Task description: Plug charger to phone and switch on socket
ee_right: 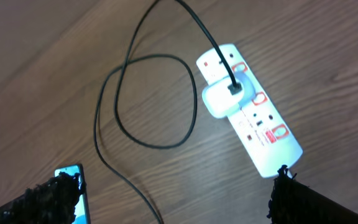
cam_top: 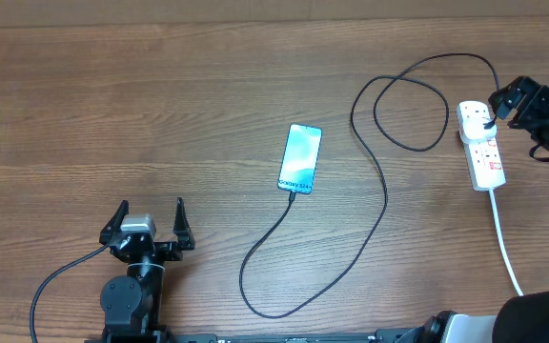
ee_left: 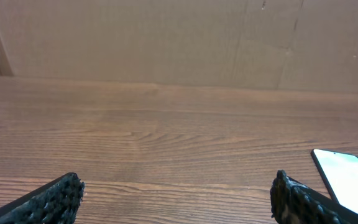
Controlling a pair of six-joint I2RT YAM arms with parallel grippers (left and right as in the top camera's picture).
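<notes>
Phone (cam_top: 300, 158) at middle of surface (cam_top: 160, 95); charger (cam_top: 385, 195) tip seemingly at its lower edge, plug in socket (cam_top: 484, 152). Left pincer (cam_top: 151, 208) wide, empty; right pincer (ee_right: 173, 198) wide above socket. Switching-on apparently in hand: next, pressing red-marked switch (ee_right: 258, 98).

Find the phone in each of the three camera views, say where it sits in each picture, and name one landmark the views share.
Overhead: the phone lies near the centre of the picture, screen lit.
Left wrist: it is in the bottom right corner, cut off by the frame.
Right wrist: it is at the bottom left, only its top end showing.
Shared landmark: the black charger cable, which shows in all three views.
</notes>
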